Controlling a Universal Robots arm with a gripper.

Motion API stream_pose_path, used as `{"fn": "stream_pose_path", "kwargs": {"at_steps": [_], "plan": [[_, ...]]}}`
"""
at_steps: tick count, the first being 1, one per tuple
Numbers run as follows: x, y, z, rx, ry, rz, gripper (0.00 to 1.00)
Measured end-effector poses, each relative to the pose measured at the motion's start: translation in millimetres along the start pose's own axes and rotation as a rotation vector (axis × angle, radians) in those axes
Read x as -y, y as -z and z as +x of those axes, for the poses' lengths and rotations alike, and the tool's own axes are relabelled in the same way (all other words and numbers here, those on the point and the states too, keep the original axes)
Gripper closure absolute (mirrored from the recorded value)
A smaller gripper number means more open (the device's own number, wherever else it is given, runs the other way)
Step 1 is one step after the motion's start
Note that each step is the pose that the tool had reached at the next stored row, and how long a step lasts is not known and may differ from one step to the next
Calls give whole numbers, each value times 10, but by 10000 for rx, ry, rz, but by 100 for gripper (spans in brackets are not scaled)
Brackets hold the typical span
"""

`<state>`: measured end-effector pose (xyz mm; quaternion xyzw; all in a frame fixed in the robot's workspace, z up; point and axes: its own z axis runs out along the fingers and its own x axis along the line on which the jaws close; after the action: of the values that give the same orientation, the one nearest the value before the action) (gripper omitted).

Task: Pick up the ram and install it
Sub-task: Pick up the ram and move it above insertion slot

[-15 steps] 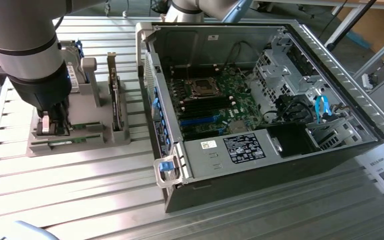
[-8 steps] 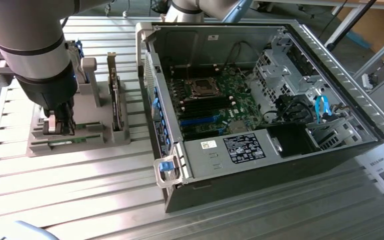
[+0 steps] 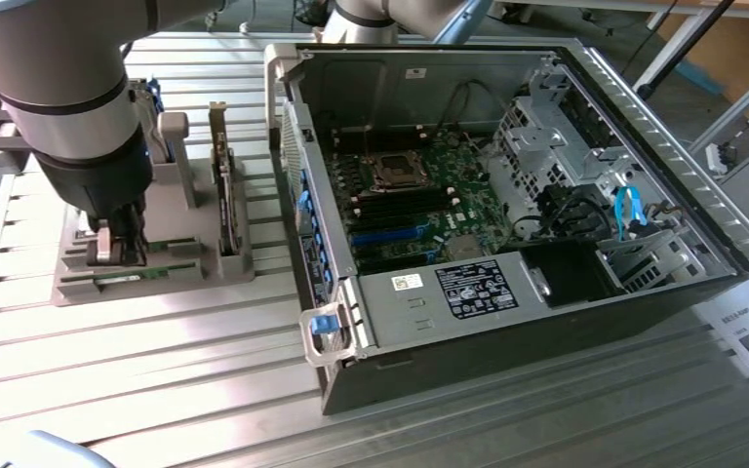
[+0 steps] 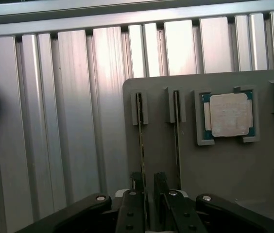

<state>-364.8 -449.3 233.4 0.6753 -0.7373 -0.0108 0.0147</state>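
1. Your black two-finger gripper [image 4: 148,180] hung low over the grey plastic parts holder [image 4: 159,145]. That was the holder's end nearest the bench edge on the exterior view's left.
2. Its jaws stood apart with nothing clamped.
3. The ram, a thin green circuit-board stick [image 4: 140,131], sat on edge in the holder slot just beside the holder's outer edge. A grey post held its far end.
4. The ram's near end ran in between the fingers [image 4: 137,187], closer to one of them. You couldn't tell whether it touched. The ram was not lifted.
5. A second thin board [image 4: 177,131] sat on edge in the neighbouring slot, parallel to the ram and apart from it.
6. A square silver CPU chip [image 4: 229,114] lay flat in its pocket on the holder, beyond that second slot and well apart from the ram.
7. In the exterior view, a tall green expansion card with a metal bracket [image 3: 225,195] stood upright in the holder, between the gripper and the case.
8. The open black desktop PC case [image 3: 388,68] lay on its side on the slatted aluminium bench [image 3: 114,390]. It sat just beside the holder, toward the exterior view's right, with the green motherboard [image 3: 413,195] facing up.
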Motion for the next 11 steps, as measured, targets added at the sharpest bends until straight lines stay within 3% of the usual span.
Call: {"fn": "stream_pose_path", "kwargs": {"at_steps": [11], "plan": [[3, -80, 0, -2, 0, 0, 76]]}}
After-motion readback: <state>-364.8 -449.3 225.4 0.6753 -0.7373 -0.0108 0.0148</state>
